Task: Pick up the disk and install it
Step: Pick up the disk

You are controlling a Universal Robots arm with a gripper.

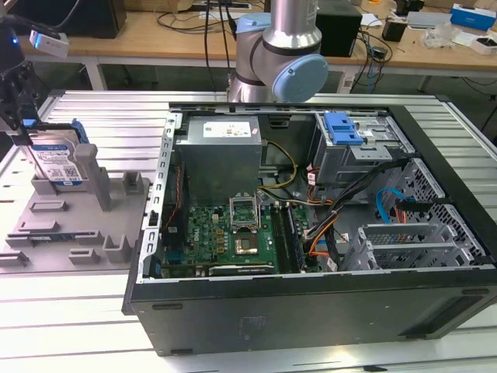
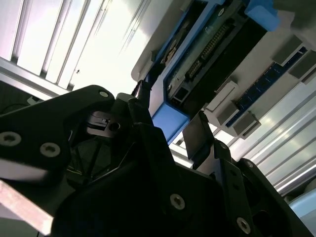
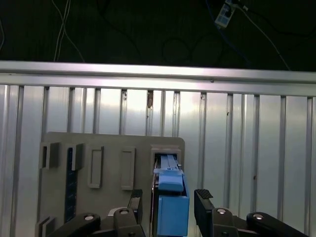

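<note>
The disk (image 1: 56, 161) stands on edge in a slot of the grey fixture (image 1: 74, 221) at the exterior view's left; its silver face, white-and-blue label and blue frame show. My gripper (image 1: 23, 130) hangs over its upper end. In the first wrist view the gripper (image 3: 168, 198) is open, its two black fingers (image 3: 203, 201) on either side of the disk's blue frame (image 3: 172, 190) with narrow gaps. The second wrist view shows the gripper (image 2: 170, 124) straddling a blue corner of the disk (image 2: 170, 129) the same way.
An open computer case (image 1: 311, 311) lies at the middle and the exterior view's right, with a motherboard (image 1: 225, 233), a grey power supply (image 1: 221, 151) and a drive cage with a blue latch (image 1: 344, 128). The arm's elbow (image 1: 279, 58) rises behind it. A ribbed metal table (image 1: 93, 109) carries everything.
</note>
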